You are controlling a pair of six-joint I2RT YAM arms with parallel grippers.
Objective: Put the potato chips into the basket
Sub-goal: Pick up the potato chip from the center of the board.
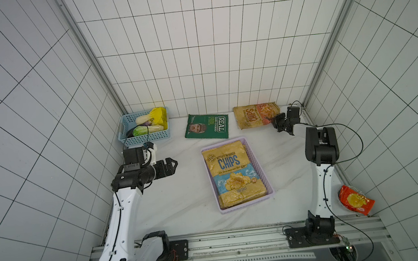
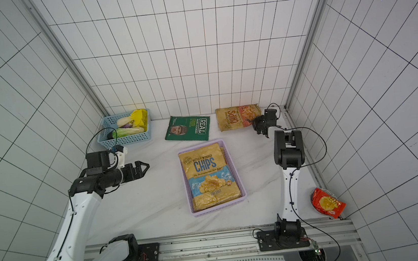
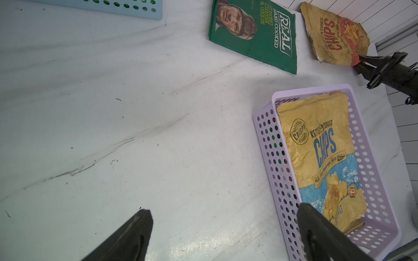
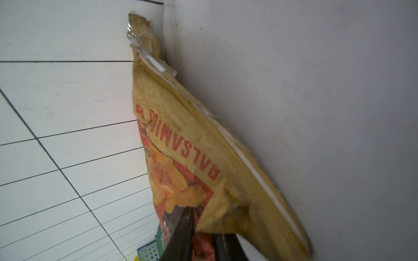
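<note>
Your right fingers [image 1: 276,122] are closed on the near corner of the red CHIPS bag [image 1: 251,116]. The right wrist view shows that corner crumpled between them. The rest of the bag lies flat on the table [image 1: 178,200] against the back wall [image 1: 224,82], stretching away from your fingers with its long axis along that wall.

The basket [image 1: 244,204] sits nearer you and inward of the grip. Its long axis runs front to back, roughly square to the bag's. It is about one bag wide and the blue CHIPS bag [image 1: 233,171] already fills it. You will likely have to bring the red bag toward you and turn it about a quarter turn so it lands lengthwise on top. Since you hold only a corner, expect it to droop.

Your left fingers [image 1: 170,164] stand wide open and empty, well apart from this bag. The REAL bag [image 1: 207,126] lies just behind the basket, between your two arms.
</note>
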